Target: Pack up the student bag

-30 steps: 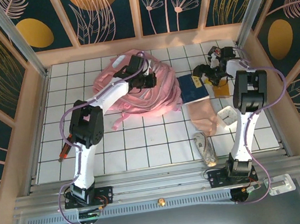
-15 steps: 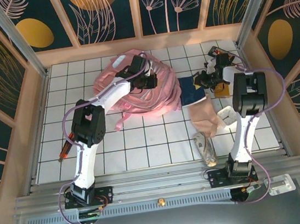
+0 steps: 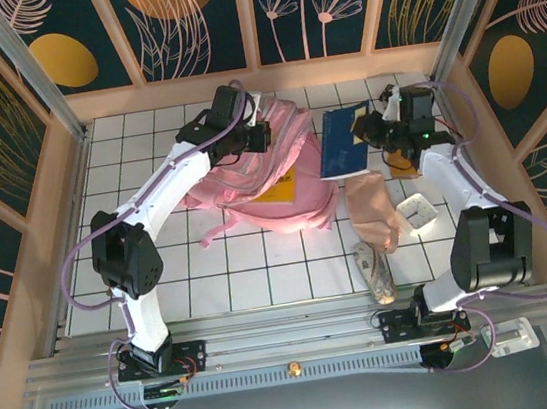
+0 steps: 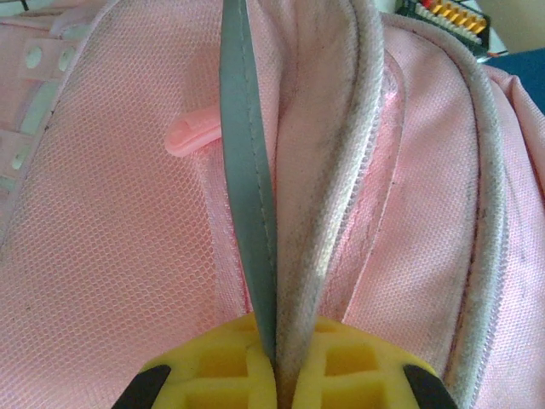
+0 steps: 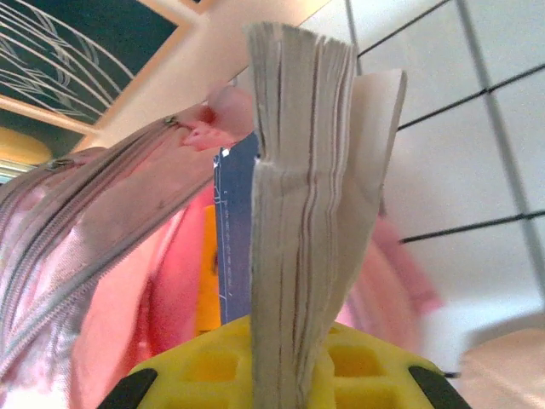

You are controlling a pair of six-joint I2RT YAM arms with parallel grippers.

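1. Left gripper (image 4: 274, 362) is clamping shut on the student bag (image 4: 128, 239). Its yellow pads are squeezing a grey piped rim (image 4: 319, 170) and a grey reflective strip (image 4: 247, 170) together.
2. Pink mesh fabric is spreading out on both sides of that pinch, and a pink zip pull (image 4: 192, 136) is lying just left of the strip.
3. From above, the left gripper (image 3: 256, 134) is sitting on the bag's far side, holding that rim.
4. Right gripper (image 5: 289, 354) is gripping a blue book (image 5: 298, 170) by its page block. The pages are standing up between the pads, with one loose sheet curling off to the right.
5. In the top view the right gripper (image 3: 370, 133) is holding the book (image 3: 343, 141) tilted, just right of the bag. I cannot tell whether book and bag are touching.
6. The student bag (image 3: 269, 170) is lying at the middle of the table's (image 3: 262, 267) far edge, with a yellow patch (image 3: 277, 189) showing in it and a strap trailing toward the near-left.
7. A tan cloth piece (image 3: 370, 207) is lying just nearside of the book, toward the right edge, and a white square item (image 3: 419, 212) is sitting beside it.
8. A clear elongated item (image 3: 373, 272) is lying near the near edge, below the tan piece.
9. A red pen-like item (image 3: 114, 278) is lying at the left edge, well apart from the bag.
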